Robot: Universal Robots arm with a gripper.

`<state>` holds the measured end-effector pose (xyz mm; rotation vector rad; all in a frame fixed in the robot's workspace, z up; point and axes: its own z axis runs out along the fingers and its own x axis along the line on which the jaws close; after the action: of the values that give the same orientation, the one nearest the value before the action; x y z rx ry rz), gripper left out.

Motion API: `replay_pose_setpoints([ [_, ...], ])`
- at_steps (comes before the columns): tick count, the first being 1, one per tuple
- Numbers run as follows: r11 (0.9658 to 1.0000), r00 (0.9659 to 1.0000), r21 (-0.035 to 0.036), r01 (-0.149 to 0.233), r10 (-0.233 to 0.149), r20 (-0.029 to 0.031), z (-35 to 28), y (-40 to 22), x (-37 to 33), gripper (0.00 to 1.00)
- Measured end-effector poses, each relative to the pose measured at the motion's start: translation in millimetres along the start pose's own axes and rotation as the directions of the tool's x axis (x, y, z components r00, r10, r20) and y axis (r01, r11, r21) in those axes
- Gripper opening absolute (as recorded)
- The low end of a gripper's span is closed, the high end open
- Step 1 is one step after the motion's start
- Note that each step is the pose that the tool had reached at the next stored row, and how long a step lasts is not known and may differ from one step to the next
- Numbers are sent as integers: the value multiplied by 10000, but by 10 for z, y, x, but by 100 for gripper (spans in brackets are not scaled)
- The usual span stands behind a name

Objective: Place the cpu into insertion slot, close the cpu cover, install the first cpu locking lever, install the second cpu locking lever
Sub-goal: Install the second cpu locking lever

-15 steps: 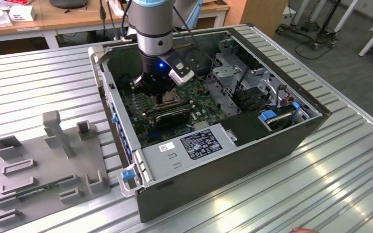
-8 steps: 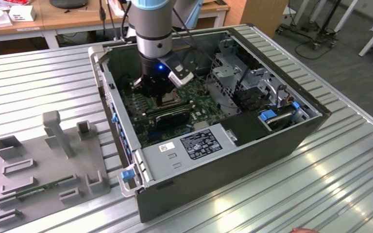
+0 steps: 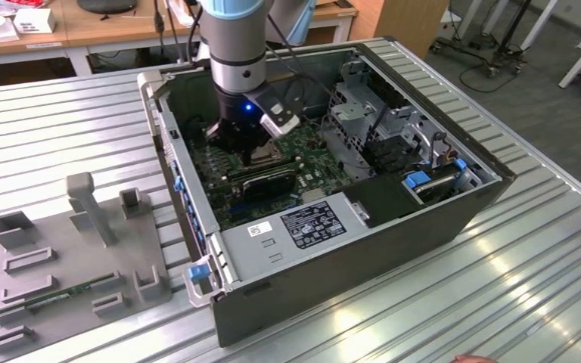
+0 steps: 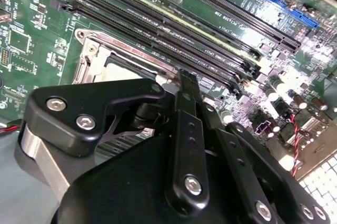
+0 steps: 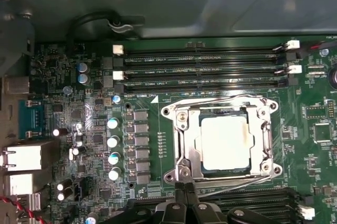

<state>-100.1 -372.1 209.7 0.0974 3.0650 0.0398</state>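
Note:
The cpu [image 5: 224, 142] lies pale and square in the insertion slot [image 5: 169, 112] on the green motherboard. The cpu cover [image 5: 261, 140], a silvery frame, lies flat around it, with the chip's face showing through its window. One thin wire lever [image 5: 221, 100] curves along one side of the socket and another [image 5: 231, 182] runs along the opposite side. My gripper [image 5: 184, 188] is shut, its fingertips together at the socket's corner beside that second lever. In the second wrist view the black fingers [image 4: 187, 84] reach to the socket's rim [image 4: 87, 58]. In the exterior view my gripper [image 3: 253, 153] reaches down inside the open computer case.
Long black memory slots [image 5: 200, 74] flank the socket on both sides. The case walls [image 3: 164, 136], a drive cage [image 3: 356, 113] and the power supply [image 3: 301, 223] close in around the arm. A grey fixture plate [image 3: 69, 265] sits on the ribbed metal table at the exterior view's left.

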Motion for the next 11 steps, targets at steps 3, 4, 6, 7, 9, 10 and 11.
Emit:
replay_pose_setpoints([
  [3,10000,10000,0,-2,2,0,19,-2,21,11],
  [4,10000,10000,-1,-3,3,1,26,-2,26,11],
  [6,10000,10000,1,-2,2,-1,33,-3,29,11],
  [7,10000,10000,3,-1,1,-2,33,-3,29,11],
  [9,10000,10000,1,-3,3,-1,36,-3,30,11],
  [10,10000,10000,-4,-3,3,1,39,-3,30,11],
  [11,10000,10000,-13,-4,4,0,41,-3,31,11],
])
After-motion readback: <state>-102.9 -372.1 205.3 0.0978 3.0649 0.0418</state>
